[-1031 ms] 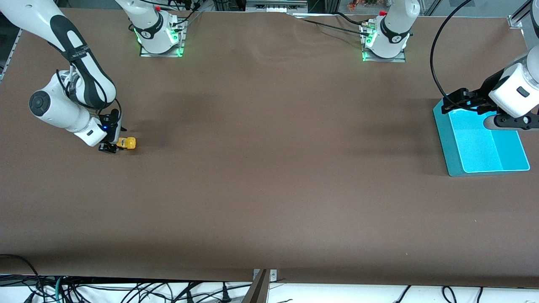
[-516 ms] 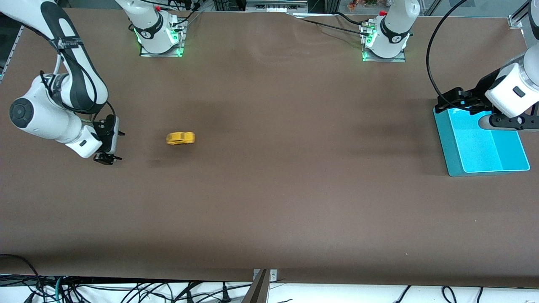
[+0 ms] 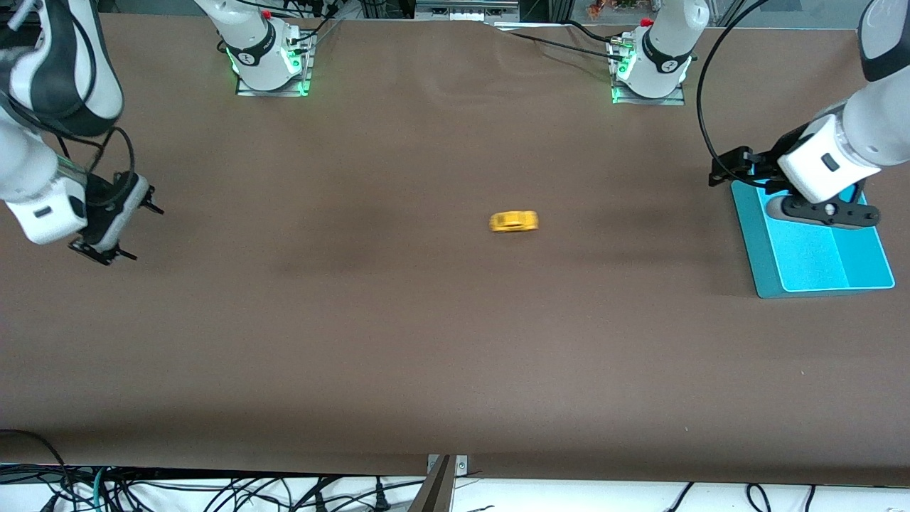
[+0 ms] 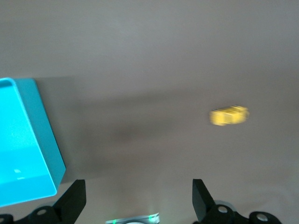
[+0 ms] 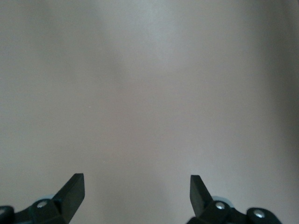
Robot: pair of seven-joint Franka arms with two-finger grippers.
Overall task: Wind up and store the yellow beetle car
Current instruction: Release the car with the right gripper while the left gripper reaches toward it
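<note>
Front view: one car (image 3: 513, 222) is sitting on the table (image 3: 441, 341), well apart from both grippers, between them and closer to the left gripper (image 3: 726, 169). One teal tray (image 3: 753, 245) is lying at the left arm's end; the left gripper is hanging over its edge. Right gripper (image 3: 128, 229) is hovering over bare table at the right arm's end.

Left wrist view: two fingers (image 4: 72, 198) are standing wide apart, holding nothing. One car (image 4: 229, 115), blurred, is sitting ahead of them; the tray corner (image 4: 44, 140) is just beside one finger.

Right wrist view: two fingers (image 5: 70, 191) are standing apart, gripping nothing, only tabletop under them.
</note>
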